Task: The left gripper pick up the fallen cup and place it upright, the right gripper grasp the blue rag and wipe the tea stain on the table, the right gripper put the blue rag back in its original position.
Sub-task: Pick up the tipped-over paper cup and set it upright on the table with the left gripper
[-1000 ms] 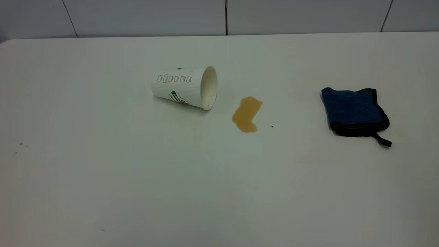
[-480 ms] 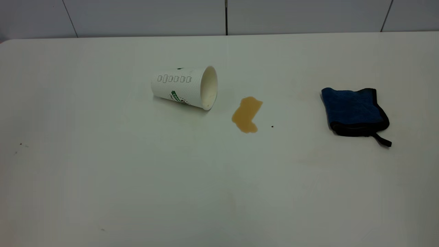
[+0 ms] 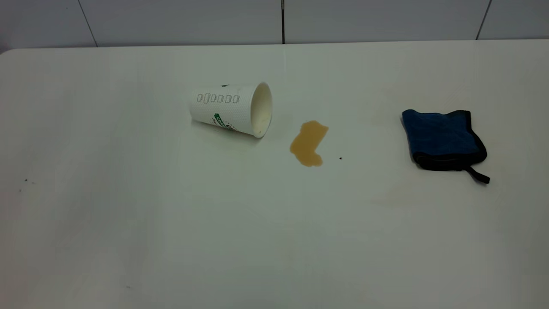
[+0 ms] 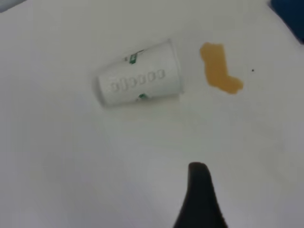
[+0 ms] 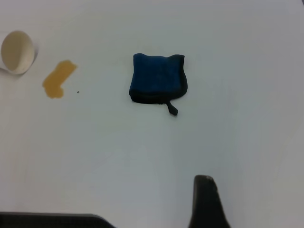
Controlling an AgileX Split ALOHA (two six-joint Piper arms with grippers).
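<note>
Your exterior view shows neither arm over the large plain white tabletop point(image 3: 171, 240). Nearest in each wrist view is one black fingertip: the left gripper point(image 4: 199, 199) hangs above bare tabletop, well short of the cup; the right gripper point(image 5: 206, 202) hangs above bare tabletop, well short of the rag. With only one finger showing on each, you cannot tell whether either gripper is open or closed. Neither touches anything.

Mid-tabletop, you see the small amber-brown tea stain point(image 3: 308, 143), an irregular puddle, intact, with a tiny black speck point(image 3: 340, 158) just to its right.

Slightly farther back and left of the stain lies the tall white dimpled paper cup with green logo point(image 3: 231, 109). It is on its side, its open mouth facing right toward the stain, near it but apart. The left wrist view shows the cup point(image 4: 140, 80) and stain point(image 4: 219, 69) the same way.

Well off to the right, level with the stain, the dark blue folded rag with black edging point(image 3: 444, 139) lies flat, its black loop tab pointing toward the near right. The right wrist view shows the rag point(image 5: 157, 78) well apart from the stain point(image 5: 58, 79).
</note>
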